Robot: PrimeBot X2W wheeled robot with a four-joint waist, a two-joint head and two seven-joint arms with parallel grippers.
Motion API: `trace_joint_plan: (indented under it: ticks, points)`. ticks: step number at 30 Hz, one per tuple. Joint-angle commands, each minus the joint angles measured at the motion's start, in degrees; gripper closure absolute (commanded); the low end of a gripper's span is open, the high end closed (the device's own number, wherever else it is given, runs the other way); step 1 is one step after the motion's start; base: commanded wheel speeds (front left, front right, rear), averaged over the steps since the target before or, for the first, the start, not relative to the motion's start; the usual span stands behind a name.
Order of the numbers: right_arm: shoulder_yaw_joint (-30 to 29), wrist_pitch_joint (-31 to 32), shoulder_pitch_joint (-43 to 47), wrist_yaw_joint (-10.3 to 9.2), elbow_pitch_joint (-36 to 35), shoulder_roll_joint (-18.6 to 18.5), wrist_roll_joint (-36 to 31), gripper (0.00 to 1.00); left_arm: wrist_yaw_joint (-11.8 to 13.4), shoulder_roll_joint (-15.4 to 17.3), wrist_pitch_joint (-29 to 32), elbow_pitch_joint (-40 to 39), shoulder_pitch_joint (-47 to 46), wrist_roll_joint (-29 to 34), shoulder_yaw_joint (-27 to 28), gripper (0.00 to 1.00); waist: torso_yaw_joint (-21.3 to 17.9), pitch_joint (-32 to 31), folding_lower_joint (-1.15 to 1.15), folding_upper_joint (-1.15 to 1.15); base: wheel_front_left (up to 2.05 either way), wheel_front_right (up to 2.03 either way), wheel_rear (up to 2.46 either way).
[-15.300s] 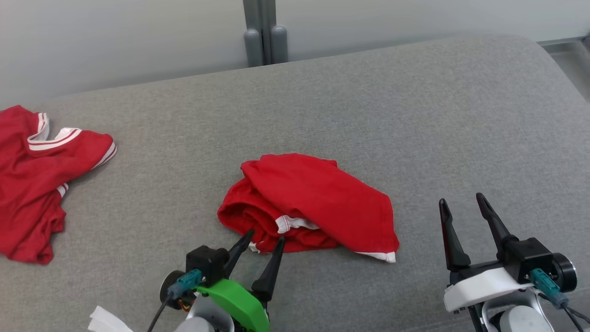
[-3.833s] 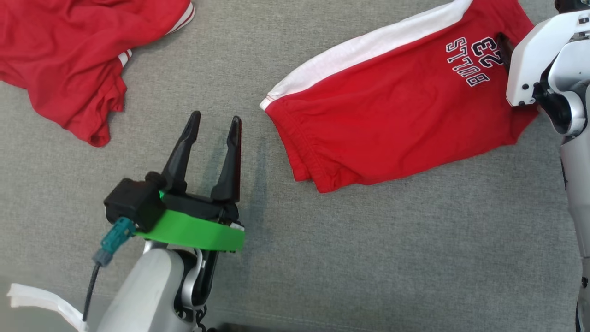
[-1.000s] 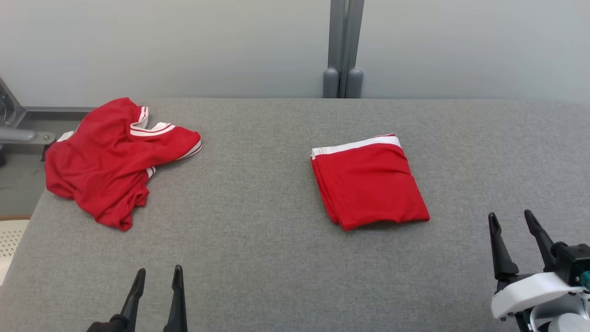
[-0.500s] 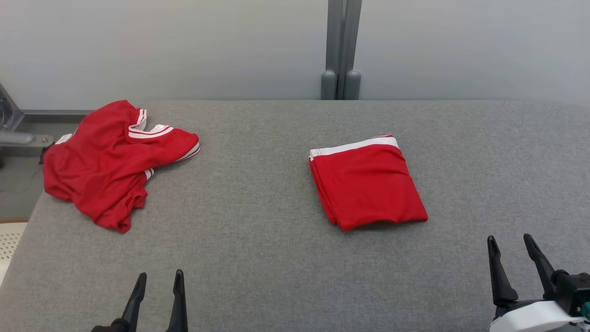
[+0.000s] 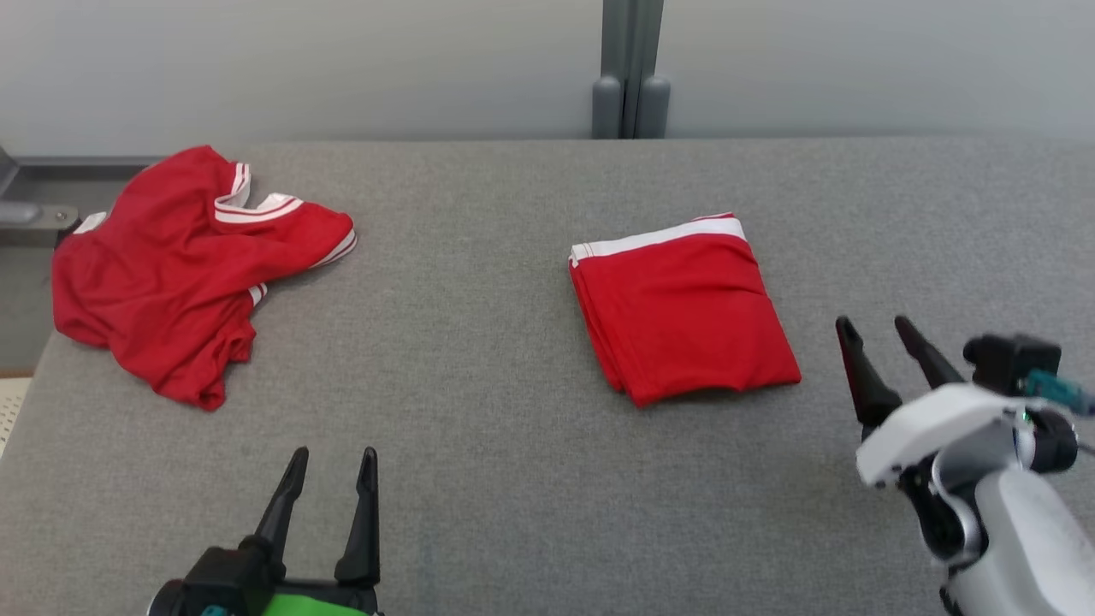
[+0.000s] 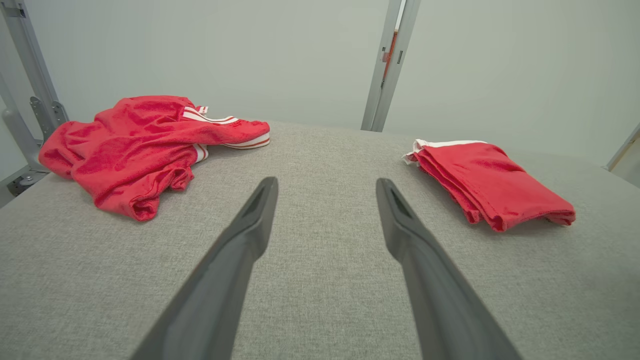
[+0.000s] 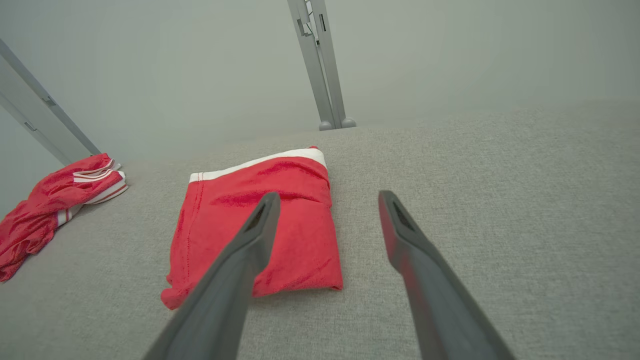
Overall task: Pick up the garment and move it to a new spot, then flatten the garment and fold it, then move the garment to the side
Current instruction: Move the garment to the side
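Right gripper (image 5: 873, 323): spread wide, empty, poised just right of the folded red shorts (image 5: 684, 308) lying mid grey table (image 5: 513, 496), probably lined up to carry them aside. Left gripper (image 5: 334, 452): wide too, idle, well clear. Crumpled red jersey (image 5: 188, 265): far left.

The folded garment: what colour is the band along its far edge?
White band; clearest in the head view.

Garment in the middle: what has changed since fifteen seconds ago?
The garment, then crumpled, has been spread, folded into a rectangle and let go. In the last second the right gripper, open, moved forward toward its right edge, not touching. The left gripper stays open at the front; the crumpled red jersey at the left lies unmoved.
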Motion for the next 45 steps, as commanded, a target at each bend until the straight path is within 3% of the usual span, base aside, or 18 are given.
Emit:
trace_joint_plan:
  ticks: [1,6,9,16,17,18,19,24,33,37,41,45]
  points:
    - [-0.12,4.29,-3.68,-0.07,1.03,-1.2,0.19,0.0,-0.25,0.77,-0.02,-0.1,-1.98,-0.18,-0.3,0.0,-0.46,5.66,0.0,0.0,0.0,0.0,0.0]
    - [-0.29,21.85,-18.49,-0.04,6.88,-1.44,-2.81,0.0,-0.26,1.56,-0.02,0.66,-7.75,-1.68,-3.79,0.0,1.12,12.3,0.0,0.0,0.0,0.0,0.0]
    - [0.31,28.91,-24.37,-0.04,11.12,-0.65,-4.41,0.0,-0.23,1.52,-0.02,1.24,-10.29,-2.55,-5.47,0.0,2.82,14.52,0.0,0.0,0.0,0.0,0.0]
    - [-2.2,34.19,-28.96,-0.03,20.2,0.53,-7.78,0.0,-0.23,0.76,-0.02,2.71,-13.02,-3.02,-8.46,0.0,6.25,16.06,0.0,0.0,0.0,0.0,0.0]
    - [-2.59,34.88,-29.03,-0.01,21.55,1.36,-7.35,0.09,-0.23,0.63,-0.02,2.73,-13.07,-3.11,-8.81,0.0,6.4,16.01,0.0,0.0,0.0,0.0,0.0]
    - [-3.05,34.95,-28.89,-0.01,22.28,2.1,-6.42,0.61,-0.23,0.6,-0.02,2.74,-13.11,-3.21,-9.2,0.0,6.45,15.96,0.0,0.0,0.0,0.0,0.0]
    - [-3.88,34.45,-28.86,-0.01,22.91,2.76,-5.54,1.0,-0.23,0.57,-0.02,2.75,-13.12,-3.2,-9.59,0.0,6.32,15.88,0.0,0.0,0.0,0.0,0.0]
    - [-5.81,32.1,-29.71,-0.01,22.43,4.05,-1.59,1.0,-0.23,1.44,-0.02,2.3,-12.85,-2.51,-9.43,0.0,2.84,15.86,0.0,0.0,0.0,0.0,0.0]
    - [-10.51,27.7,-28.83,-0.07,19.0,1.52,0.95,1.0,-0.24,4.88,-0.02,0.83,-13.31,-1.68,-9.7,0.0,-11.04,18.21,0.0,0.0,0.0,0.0,0.0]
    - [-12.55,24.87,-28.16,-0.01,17.95,0.31,-0.71,1.0,-0.24,6.95,-0.02,0.34,-14.7,-1.68,-11.64,0.0,-14.99,20.59,0.0,0.0,0.0,0.0,0.0]
    - [-13.28,22.66,-29.8,-0.02,18.67,-0.59,-4.73,1.0,-0.24,8.3,-0.02,0.11,-16.79,-2.07,-13.92,0.0,-15.76,23.23,0.0,0.0,0.0,0.0,0.0]
    - [-16.43,20.02,-34.57,-0.04,20.28,-1.7,-9.95,1.0,-0.24,9.05,-0.03,-1.1,-18.58,-2.53,-15.67,0.0,-14.01,26.37,0.0,0.0,0.0,0.0,0.0]
